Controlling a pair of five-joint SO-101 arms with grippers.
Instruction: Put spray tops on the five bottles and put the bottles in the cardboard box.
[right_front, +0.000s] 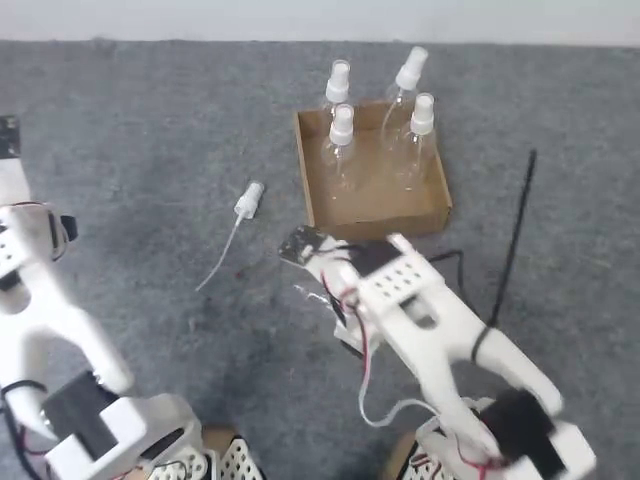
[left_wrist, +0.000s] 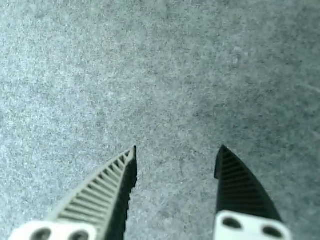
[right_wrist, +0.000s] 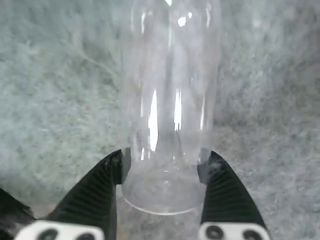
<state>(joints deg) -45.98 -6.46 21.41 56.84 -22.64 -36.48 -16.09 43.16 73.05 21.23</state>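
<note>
The last uncapped bottle (right_wrist: 170, 100) is pinched by the right end effector (right_wrist: 166, 155), whose fingers are pressed against its sides close to the base. The neck points away from the wrist, and how far the bottle is tilted cannot be told. The left end effector (left_wrist: 178, 148) is spread, with nothing between its fingers and grey tabletop (left_wrist: 150, 60) beneath it. The loose spray top (right_front: 248, 200) lies flat, well apart from the right end effector, with its thin tube trailing toward the arms. Just beyond the right end effector is the cardboard box (right_front: 306, 190), where four capped bottles (right_front: 342, 128) stand in it or just behind it.

Capping the fifth bottle is judged to be the step in hand. The spray top is best taken by its white head, so that the tube hangs free and straight. The bottle should be held steady with its neck exposed, since a grip this low may let it swing. The tube is to be threaded in first, then the head pressed down squarely.
</note>
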